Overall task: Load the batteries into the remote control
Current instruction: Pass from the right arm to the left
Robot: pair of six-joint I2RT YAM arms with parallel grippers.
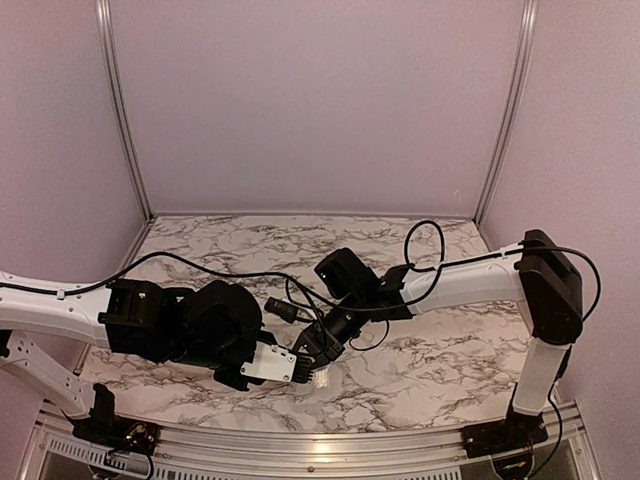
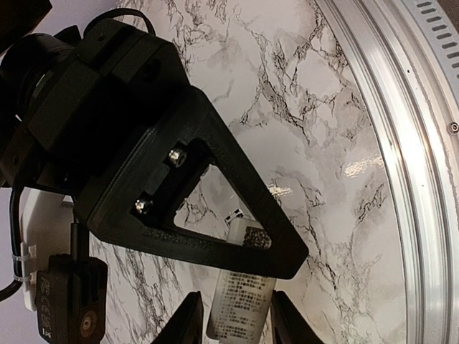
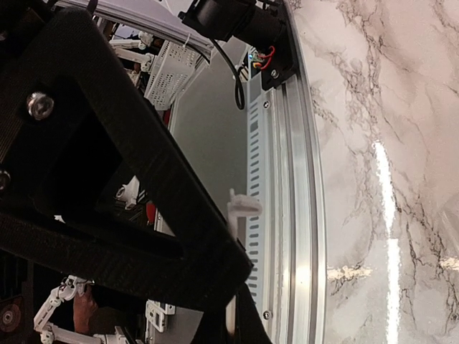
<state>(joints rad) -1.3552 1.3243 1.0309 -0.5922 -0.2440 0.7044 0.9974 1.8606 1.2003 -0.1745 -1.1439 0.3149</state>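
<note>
The remote control (image 2: 242, 290) shows as a white flat slab with a printed label and a code square, hanging well above the marble. My right gripper (image 1: 322, 350) is shut on it, and one of its black frame fingers (image 2: 287, 251) crosses over the slab. In the right wrist view my right gripper (image 3: 229, 326) pinches the remote control (image 3: 244, 206), seen there as a thin white strip with a tab at its end. My left gripper (image 2: 235, 308) flanks its lower half, open, with a sliver of marble showing at the left finger. The batteries are out of view.
An aluminium rail (image 2: 401, 179) runs along the table's near edge, close to both grippers. Black cables (image 1: 420, 240) loop over the right arm. Both arms (image 1: 200, 325) crowd the front middle of the marble table (image 1: 430, 360).
</note>
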